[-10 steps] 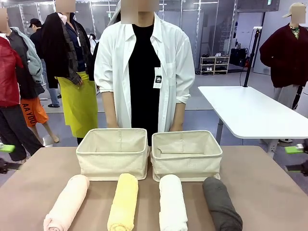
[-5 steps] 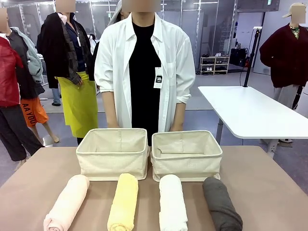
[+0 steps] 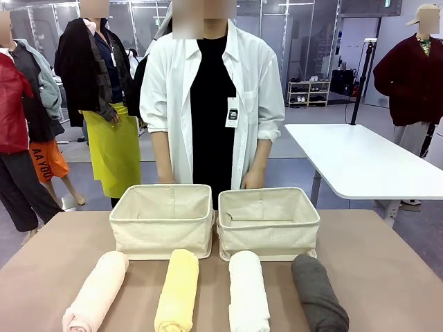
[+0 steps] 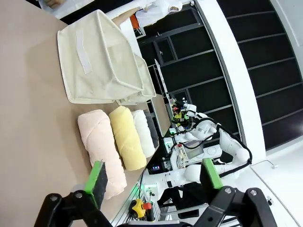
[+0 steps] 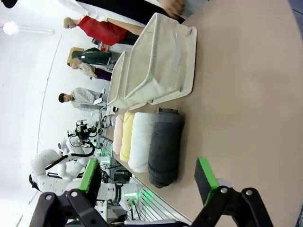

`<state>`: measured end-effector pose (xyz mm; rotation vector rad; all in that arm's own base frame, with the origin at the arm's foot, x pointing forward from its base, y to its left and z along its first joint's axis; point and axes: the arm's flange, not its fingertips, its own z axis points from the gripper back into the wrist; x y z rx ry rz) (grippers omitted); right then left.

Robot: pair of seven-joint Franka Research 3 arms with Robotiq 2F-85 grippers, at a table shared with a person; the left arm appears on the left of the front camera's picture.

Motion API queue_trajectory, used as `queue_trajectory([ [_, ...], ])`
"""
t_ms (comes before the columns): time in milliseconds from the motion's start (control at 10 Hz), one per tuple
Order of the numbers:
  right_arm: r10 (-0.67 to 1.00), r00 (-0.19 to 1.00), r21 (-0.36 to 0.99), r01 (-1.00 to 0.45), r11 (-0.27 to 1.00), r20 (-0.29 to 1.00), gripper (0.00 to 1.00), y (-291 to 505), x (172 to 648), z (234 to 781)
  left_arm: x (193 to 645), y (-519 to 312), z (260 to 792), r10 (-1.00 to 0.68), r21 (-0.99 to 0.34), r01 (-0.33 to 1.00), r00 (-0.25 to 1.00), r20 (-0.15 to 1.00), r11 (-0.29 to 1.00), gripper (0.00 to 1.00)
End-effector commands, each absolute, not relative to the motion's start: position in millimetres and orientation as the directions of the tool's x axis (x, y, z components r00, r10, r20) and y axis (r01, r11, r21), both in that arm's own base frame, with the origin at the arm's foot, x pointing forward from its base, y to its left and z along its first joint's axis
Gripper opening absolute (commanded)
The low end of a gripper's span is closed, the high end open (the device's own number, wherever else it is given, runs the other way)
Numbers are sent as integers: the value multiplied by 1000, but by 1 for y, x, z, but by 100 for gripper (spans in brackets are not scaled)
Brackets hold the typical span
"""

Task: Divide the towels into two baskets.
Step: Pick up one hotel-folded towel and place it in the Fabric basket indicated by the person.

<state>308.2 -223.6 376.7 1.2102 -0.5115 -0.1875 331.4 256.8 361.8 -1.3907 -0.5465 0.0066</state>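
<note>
Towels: four thick terry rolls lie in a row near the front edge of the table [image 3: 391, 277], their ends pointing at the baskets. From the robot's left they are the pale pink towel [image 3: 97, 290], yellow towel [image 3: 177, 290], white towel [image 3: 248, 290] and dark grey towel [image 3: 318, 294].
Baskets: the left basket [image 3: 160, 232] and right basket [image 3: 268, 238] are beige canvas with soft upright walls. They sit close side by side, just behind the rolls.
Left gripper [image 4: 154, 177]: green pads spread wide with nothing between them. It is raised at the table's side and apart from the pink roll, which lies nearest.
Right gripper [image 5: 147, 175]: fingers wide apart and empty, with the grey roll nearest.
Person [image 3: 214, 97]: stands behind the baskets, one hand [image 3: 253, 181] at the right basket's far rim.
</note>
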Motion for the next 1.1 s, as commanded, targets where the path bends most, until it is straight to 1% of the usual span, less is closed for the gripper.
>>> queue_trajectory([
  [0,-399,873,925,-136,355,281,100,-224,309,379,331,258,362,319,-929,312,876,362,200,100],
  [1000,-399,873,925,-136,355,281,100,-224,309,379,331,258,362,319,-929,312,876,362,200,100],
])
